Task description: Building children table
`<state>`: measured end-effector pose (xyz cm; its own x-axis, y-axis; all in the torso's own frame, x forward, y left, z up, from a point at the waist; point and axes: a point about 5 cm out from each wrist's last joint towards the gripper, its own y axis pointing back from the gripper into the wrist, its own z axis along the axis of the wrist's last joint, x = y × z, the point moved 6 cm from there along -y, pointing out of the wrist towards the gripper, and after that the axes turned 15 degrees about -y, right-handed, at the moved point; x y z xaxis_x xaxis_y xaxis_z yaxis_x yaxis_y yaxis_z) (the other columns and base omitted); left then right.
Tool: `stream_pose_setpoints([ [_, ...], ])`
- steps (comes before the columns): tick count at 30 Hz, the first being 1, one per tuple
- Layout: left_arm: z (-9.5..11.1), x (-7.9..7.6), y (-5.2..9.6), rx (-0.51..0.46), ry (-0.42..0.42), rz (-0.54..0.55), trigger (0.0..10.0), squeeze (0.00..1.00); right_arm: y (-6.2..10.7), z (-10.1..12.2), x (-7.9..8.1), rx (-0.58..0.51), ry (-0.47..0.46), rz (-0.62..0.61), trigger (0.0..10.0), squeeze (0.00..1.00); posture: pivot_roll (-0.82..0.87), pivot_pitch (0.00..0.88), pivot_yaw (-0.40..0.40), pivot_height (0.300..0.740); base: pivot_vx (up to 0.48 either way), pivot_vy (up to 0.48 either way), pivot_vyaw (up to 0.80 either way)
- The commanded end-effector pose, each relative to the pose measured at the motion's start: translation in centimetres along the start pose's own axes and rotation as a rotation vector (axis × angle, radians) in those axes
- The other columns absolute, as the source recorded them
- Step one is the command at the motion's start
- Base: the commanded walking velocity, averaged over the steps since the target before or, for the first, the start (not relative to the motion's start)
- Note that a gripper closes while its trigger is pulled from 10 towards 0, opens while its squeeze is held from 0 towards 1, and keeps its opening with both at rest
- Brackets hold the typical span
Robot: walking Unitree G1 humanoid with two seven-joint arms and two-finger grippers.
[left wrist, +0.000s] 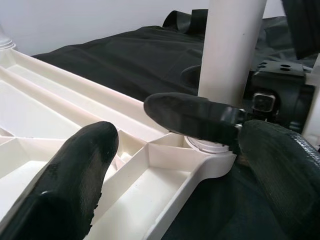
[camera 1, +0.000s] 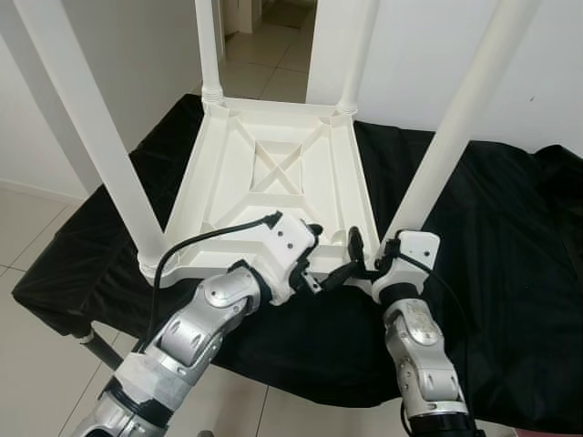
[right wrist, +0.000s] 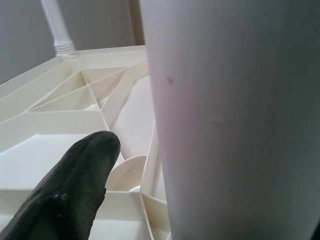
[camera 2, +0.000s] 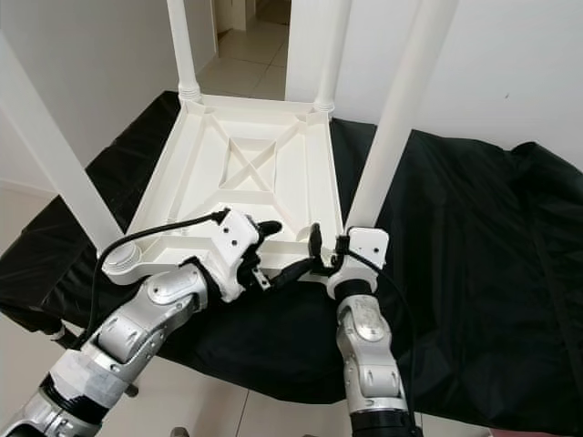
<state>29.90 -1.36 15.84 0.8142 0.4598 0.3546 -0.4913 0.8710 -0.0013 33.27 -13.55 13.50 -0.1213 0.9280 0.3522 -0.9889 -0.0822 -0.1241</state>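
Lying upside down on a black cloth (camera 1: 492, 237), the white table top (camera 1: 273, 196) has four white legs standing up from its corners.

Both grippers are at the near right corner of the table top, at the foot of the near right leg (camera 1: 455, 137). The left gripper (camera 1: 342, 264) reaches across the near edge with its fingers (left wrist: 85, 165) spread apart, one above the ribbed underside and one beside the leg socket. The right gripper (camera 2: 328, 250) is around the base of this leg; one finger (right wrist: 75, 190) is on the inner side, and I cannot tell if it presses the leg. The cloth covers a low surface over a tiled floor (camera 1: 27, 228).
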Motion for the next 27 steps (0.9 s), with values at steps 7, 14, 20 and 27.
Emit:
stream_pose_setpoints([
  [7, 0.1, -0.7, 0.2, -0.005, -0.009, -0.097, 10.0, 0.00, 1.2, 0.2, -1.4, 0.058, 0.042, 0.207, 10.0, 0.00, -0.06, 0.000, -0.034, 0.740, 0.000, 0.000, 0.00],
  [14, 0.2, -0.6, 0.3, -0.009, -0.034, -0.094, 10.0, 0.00, 1.1, 0.8, -2.4, 0.110, 0.085, 0.347, 10.0, 0.00, -0.06, 0.000, -0.030, 0.740, 0.000, 0.000, 0.00],
  [20, 0.2, -0.8, 0.2, -0.011, -0.037, -0.098, 10.0, 0.00, 0.2, 0.6, -2.4, 0.177, 0.116, 0.458, 10.0, 0.00, -0.07, 0.000, -0.025, 0.740, 0.000, 0.000, 0.00],
  [27, 0.3, -0.6, 0.1, -0.012, -0.041, -0.096, 10.0, 0.00, -0.9, 0.1, -1.8, 0.223, 0.141, 0.532, 6.8, 0.00, -0.06, 0.000, -0.031, 0.740, 0.000, 0.000, 0.00],
])
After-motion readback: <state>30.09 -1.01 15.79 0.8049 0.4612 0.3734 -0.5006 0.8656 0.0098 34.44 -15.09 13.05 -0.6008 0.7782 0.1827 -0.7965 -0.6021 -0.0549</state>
